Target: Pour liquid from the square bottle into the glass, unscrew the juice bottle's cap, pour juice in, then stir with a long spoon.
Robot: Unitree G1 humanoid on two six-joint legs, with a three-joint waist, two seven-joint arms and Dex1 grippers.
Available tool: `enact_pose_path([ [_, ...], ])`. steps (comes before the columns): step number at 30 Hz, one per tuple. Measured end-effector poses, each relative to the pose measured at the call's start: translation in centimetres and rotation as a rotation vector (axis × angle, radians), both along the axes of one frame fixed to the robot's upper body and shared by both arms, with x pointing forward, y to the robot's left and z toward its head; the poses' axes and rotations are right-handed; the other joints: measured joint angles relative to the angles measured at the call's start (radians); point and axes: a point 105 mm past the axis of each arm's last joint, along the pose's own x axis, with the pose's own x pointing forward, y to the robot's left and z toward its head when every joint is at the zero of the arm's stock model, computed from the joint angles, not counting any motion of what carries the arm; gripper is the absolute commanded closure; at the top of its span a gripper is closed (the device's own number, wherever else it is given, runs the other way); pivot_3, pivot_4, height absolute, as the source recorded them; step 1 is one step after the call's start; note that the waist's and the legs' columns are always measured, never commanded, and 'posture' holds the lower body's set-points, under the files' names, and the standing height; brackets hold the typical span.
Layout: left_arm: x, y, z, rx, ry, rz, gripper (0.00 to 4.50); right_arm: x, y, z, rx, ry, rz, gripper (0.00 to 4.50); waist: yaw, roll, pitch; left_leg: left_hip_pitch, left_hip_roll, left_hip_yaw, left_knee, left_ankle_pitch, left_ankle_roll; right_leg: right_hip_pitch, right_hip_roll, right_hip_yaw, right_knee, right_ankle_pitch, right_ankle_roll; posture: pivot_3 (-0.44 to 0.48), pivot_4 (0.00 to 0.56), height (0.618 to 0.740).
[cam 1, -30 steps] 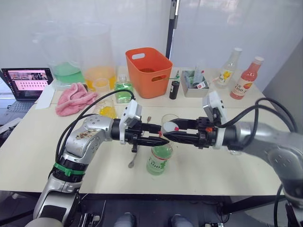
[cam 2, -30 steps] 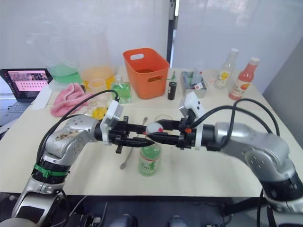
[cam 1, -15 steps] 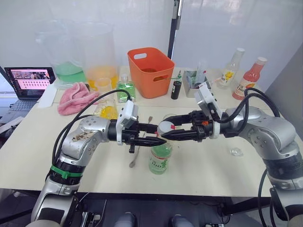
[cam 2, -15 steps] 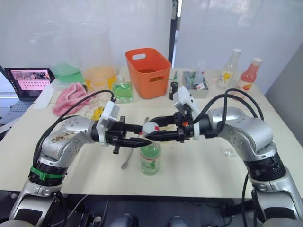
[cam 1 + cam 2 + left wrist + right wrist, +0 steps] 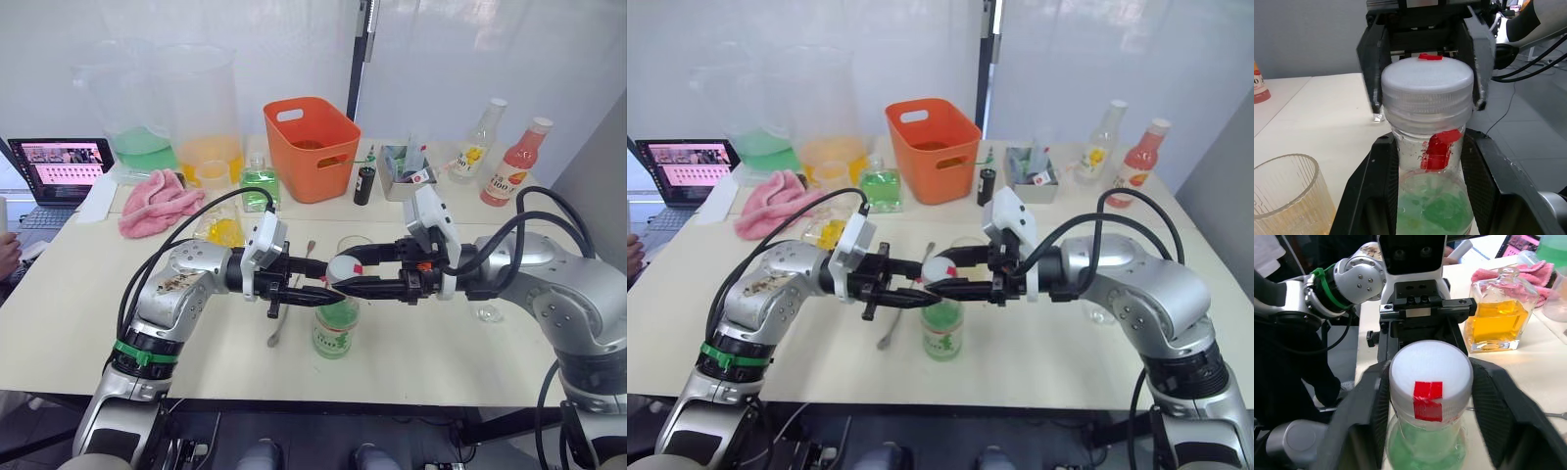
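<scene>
Behind the table [image 5: 88, 333] hung a white curtain, and in the left eye view the juice bottle [image 5: 335, 328] stood upright on the tabletop, the landmark for all else. Level with its top, the left gripper [image 5: 323, 290] came in from the robot's left and the right gripper [image 5: 345, 281] from the robot's right, meeting at the cap [image 5: 343, 267]. Just behind the bottle stood the glass [image 5: 351, 246]; the long spoon [image 5: 291, 296] lay on the table to the bottle's left, under the left arm; the square bottle [image 5: 220, 228] sat farther back on that side, near a pink cloth [image 5: 157, 204].

In the right eye view the same pairing showed — both grippers at the bottle's neck and cap, an orange basket [image 5: 932, 150] well behind.

From the left wrist, that gripper's fingers [image 5: 1371, 196] hugged the neck just under the cap, apparently clamped on it, while the glass beside held a little yellowish liquid.

From the right wrist, black fingers [image 5: 1364, 416] pressed either side of the white cap with its red mark — closed on it, as far as I could judge.

So the step in hand appeared to be unscrewing. The next move called for twisting the cap while the left gripper kept the bottle from turning, then lifting it clear before pouring.
</scene>
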Motion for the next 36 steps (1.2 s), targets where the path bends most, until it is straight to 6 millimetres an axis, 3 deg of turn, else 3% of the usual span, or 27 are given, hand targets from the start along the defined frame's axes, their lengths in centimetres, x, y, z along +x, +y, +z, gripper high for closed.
enact_pose_path([
  [2,-0.1,-0.5,0.0,0.001,-0.004,-0.014,2.99,-0.3,0.2,0.1,0.009,0.001,0.017,0.11,-0.001,0.000,0.000,0.000,0.000,0.000,0.000,0.000,0.000,0.000,0.000,0.000,0.000,0.000,0.000,0.000,0.150,0.739],
  [3,-0.1,-0.5,0.0,0.005,-0.008,-0.011,2.99,-0.3,0.2,0.1,0.010,0.003,0.015,0.04,-0.002,0.000,0.000,0.000,0.000,0.000,0.000,0.000,0.000,0.000,0.000,0.000,0.000,0.000,0.000,0.000,0.150,0.739],
  [10,0.0,-0.5,0.1,0.006,-0.007,-0.010,2.99,-1.0,-1.4,1.7,0.107,-0.020,-0.121,0.04,0.004,0.000,0.000,-0.001,0.000,-0.001,0.000,0.000,0.000,0.000,-0.001,0.000,0.000,0.000,0.000,0.000,0.150,0.739],
  [18,0.1,-0.5,0.1,0.009,-0.004,-0.009,2.99,-2.8,-2.0,0.2,0.172,0.034,-0.355,0.04,-0.001,0.000,0.000,0.000,0.001,-0.001,0.000,0.000,0.000,0.000,0.000,0.000,0.000,0.000,0.000,0.000,0.150,0.739],
  [28,0.1,-0.5,0.1,0.013,-0.001,-0.011,2.99,-2.3,-2.2,-0.4,0.284,0.099,-0.604,0.04,-0.006,0.000,0.000,0.000,0.000,-0.001,0.000,0.000,0.000,0.000,0.001,0.000,0.000,0.000,0.000,0.000,0.150,0.739],
  [31,0.2,-0.5,0.1,0.015,0.002,-0.011,2.99,-2.4,-2.1,-0.7,0.290,0.114,-0.615,0.79,-0.006,0.000,0.000,0.000,0.000,-0.001,0.000,0.000,0.000,0.000,0.001,0.001,-0.001,0.000,0.000,0.000,0.150,0.739],
  [36,0.2,-0.6,0.2,0.018,0.008,-0.009,2.99,-2.7,-1.6,-0.8,0.282,0.124,-0.593,2.53,-0.006,0.000,0.000,0.000,0.000,-0.001,0.000,0.000,0.000,0.000,0.001,0.001,-0.001,0.000,0.000,0.000,0.150,0.739],
])
